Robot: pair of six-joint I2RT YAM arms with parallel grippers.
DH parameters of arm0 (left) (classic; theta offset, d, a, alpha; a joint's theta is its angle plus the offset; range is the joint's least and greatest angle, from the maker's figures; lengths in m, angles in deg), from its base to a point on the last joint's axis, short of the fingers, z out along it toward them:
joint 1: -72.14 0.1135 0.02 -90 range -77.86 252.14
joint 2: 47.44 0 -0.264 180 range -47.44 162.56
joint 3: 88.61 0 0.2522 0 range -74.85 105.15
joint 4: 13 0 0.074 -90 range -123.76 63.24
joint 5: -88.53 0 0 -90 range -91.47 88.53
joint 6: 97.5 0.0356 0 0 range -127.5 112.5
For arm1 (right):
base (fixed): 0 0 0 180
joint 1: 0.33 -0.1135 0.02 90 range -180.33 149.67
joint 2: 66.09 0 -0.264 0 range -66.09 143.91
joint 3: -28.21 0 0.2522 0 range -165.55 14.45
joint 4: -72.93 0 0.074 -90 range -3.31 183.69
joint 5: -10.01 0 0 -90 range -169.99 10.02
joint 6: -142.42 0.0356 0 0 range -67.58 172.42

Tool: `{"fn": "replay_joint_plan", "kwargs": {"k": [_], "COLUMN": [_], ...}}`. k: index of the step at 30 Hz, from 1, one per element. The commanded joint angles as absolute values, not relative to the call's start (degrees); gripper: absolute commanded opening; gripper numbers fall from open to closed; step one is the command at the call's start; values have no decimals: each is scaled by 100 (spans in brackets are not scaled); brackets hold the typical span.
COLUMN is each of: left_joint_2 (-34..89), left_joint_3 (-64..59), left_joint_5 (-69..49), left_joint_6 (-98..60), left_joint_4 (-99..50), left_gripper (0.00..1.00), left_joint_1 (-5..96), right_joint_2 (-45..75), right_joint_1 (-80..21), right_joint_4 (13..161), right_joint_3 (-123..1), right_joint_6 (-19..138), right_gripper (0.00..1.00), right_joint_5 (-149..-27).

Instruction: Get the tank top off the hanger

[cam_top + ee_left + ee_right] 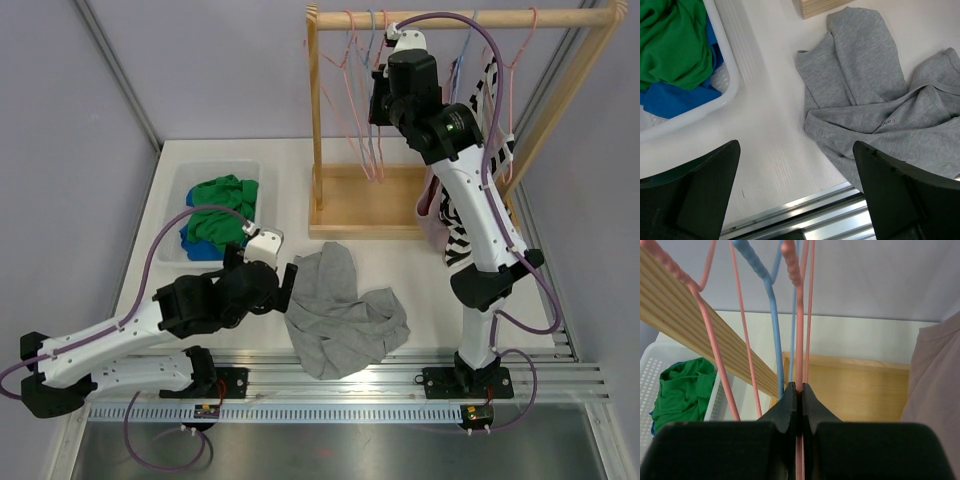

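Note:
The grey tank top [340, 310] lies crumpled on the white table, off any hanger; it also shows in the left wrist view [875, 100]. My left gripper [290, 285] is open and empty, just left of the tank top, over bare table [796, 146]. My right gripper [382, 100] is raised at the wooden rack and shut on a bare pink hanger [799, 330], its jaws [800, 387] pinching the thin wire. That hanger [377, 150] hangs from the rail among other empty hangers.
A white basket [220, 165] at the left holds green and blue clothes; its rim shows in the left wrist view [730, 75]. The wooden rack [460, 18] stands at the back on its base [365, 205]. A striped garment [490, 100] and a pink one [935, 390] hang at the right. A blue hanger [774, 330] is beside the held one.

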State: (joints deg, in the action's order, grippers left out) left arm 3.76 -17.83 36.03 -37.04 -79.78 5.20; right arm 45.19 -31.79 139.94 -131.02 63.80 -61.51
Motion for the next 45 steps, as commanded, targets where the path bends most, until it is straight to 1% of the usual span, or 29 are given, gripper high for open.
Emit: {"fn": "replay_joint_plan", "kwargs": {"k": [1, 3, 4, 5, 6, 7, 8, 9, 10, 11, 12, 15, 16, 18, 20, 25, 27, 28, 29, 30, 32, 33, 35, 36, 38, 40, 41, 45], "left_joint_2": [546, 687, 871, 960, 1091, 1223, 1520, 1680, 1829, 2153, 2312, 3040, 3209, 3691, 4035, 5011, 5144, 5196, 5223, 5214, 5092, 4996, 4539, 4329, 3707, 3335, 3003, 2333], "left_joint_3": [-1929, -1956, -1982, -2078, -2105, -2132, -2123, -2106, -2080, -2053, -1975, -1773, -1719, -1631, -1587, -1499, -1543, -1630, -1648, -1657, -1649, -1640, -1605, -1570, -1430, -1271, -1053, -438], "left_joint_5": [3396, 3290, 3055, 2922, 2808, 2641, 2613, 2578, 2456, 2411, 2385, 2367, 2367, 2341, 2288, 1990, 1762, 1682, 1638, 1629, 1725, 1908, 2190, 2574, 2989, 3517, 3666, 4325], "left_joint_6": [-3826, -3940, -3941, -3932, -3941, -3958, -3984, -4037, -4037, -4037, -4072, -4177, -4213, -4292, -4327, -4380, -4345, -4336, -4327, -4336, -4397, -4415, -4520, -4573, -4670, -4688, -4696, -4504], "left_joint_4": [-7389, -7230, -6942, -6765, -6598, -6344, -6255, -6175, -5983, -5903, -5841, -5744, -5726, -5700, -5656, -5586, -5368, -5279, -5235, -5225, -5330, -5496, -5725, -6048, -6575, -6946, -7313, -8098], "left_gripper": [99, 99, 99, 99, 99, 99, 99, 99, 99, 99, 99, 99, 99, 99, 99, 99, 91, 83, 71, 30, 2, 0, 0, 0, 0, 0, 0, 0], "left_joint_1": [525, 525, 516, 516, 516, 516, 490, 473, 464, 420, 394, 297, 288, 262, 244, 200, 183, 182, 182, 191, 191, 182, 182, 191, 191, 226, 252, 629], "right_joint_2": [4386, 4237, 4158, 3975, 3877, 3781, 3623, 3569, 3508, 3368, 3323, 3051, 2980, 2726, 2428, 1522, 1083, 785, 661, 546, 265, 194, 10, -87, -193, -377, -447, -773], "right_joint_1": [-3267, -3267, -3267, -3267, -3267, -3258, -3267, -3267, -3267, -3267, -3267, -3267, -3258, -3267, -3267, -3267, -3258, -3267, -3258, -3267, -3258, -3267, -3267, -3267, -3267, -3267, -3267, -3267], "right_joint_4": [14100, 14109, 14048, 14013, 13986, 13943, 13951, 13977, 14056, 14109, 14144, 14328, 14416, 14521, 14575, 14329, 14154, 14083, 13961, 13925, 13863, 13872, 13889, 13898, 13907, 13907, 13890, 13819], "right_joint_3": [-13049, -12978, -12821, -12732, -12653, -12539, -12512, -12512, -12529, -12547, -12573, -12635, -12635, -12635, -12574, -11520, -10969, -10791, -10633, -10379, -10184, -10043, -9937, -9832, -9613, -9419, -9331, -8821], "right_joint_6": [6359, 6332, 6289, 6271, 6271, 6253, 6244, 6218, 6200, 6192, 6174, 6130, 6139, 6121, 6113, 6112, 6156, 6174, 6191, 6200, 6200, 6200, 6174, 6148, 6121, 6147, 6174, 6271], "right_gripper": [0, 2, 7, 14, 33, 38, 41, 48, 52, 64, 69, 79, 89, 99, 99, 99, 99, 99, 99, 100, 100, 99, 100, 99, 100, 100, 99, 100], "right_joint_5": [-6249, -6293, -6320, -6337, -6320, -6294, -6267, -6206, -6171, -6144, -6127, -6153, -6205, -6415, -6661, -6891, -7031, -7075, -7119, -7137, -7155, -7163, -7146, -7111, -7015, -6944, -6926, -6856]}}
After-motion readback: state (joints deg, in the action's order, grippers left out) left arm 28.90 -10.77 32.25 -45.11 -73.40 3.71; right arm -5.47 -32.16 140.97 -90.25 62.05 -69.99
